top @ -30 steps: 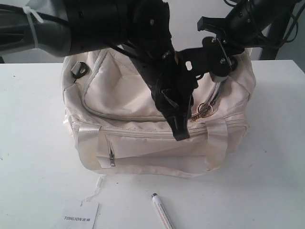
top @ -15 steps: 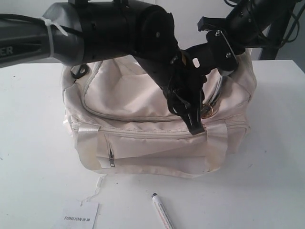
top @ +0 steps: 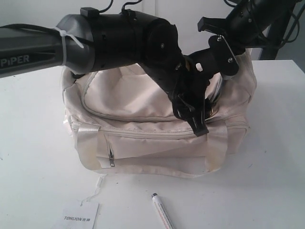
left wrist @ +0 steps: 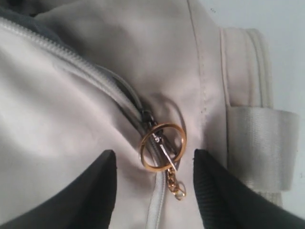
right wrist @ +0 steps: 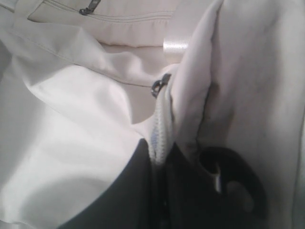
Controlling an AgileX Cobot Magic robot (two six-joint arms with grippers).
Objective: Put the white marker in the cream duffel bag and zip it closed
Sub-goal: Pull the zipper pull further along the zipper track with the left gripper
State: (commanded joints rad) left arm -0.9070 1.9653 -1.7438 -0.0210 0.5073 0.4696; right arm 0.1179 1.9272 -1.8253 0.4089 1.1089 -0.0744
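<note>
White marker (top: 161, 212) outside the cream duffel bag (top: 128, 95).
My left tool (left wrist: 153, 160) stood apart, flanking the gold ring (left wrist: 141, 149); my right tool (right wrist: 159, 152) seemed clamped on the bag's zipper edge. The marker lay on the desk (top: 38, 157) before the bag.

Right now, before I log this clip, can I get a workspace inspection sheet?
Surface: white table, nothing spilled seen.
Job's things: cream duffel bag mid-table; white marker lying on the table in front, outside it.
Clutter: paper tag beside the marker.
Grippers: left gripper open, fingers flanking the gold ring pull; right gripper shut on the bag's zipper edge.
Cables: black leads at the back right.
Surroundings: white wall behind.
</note>
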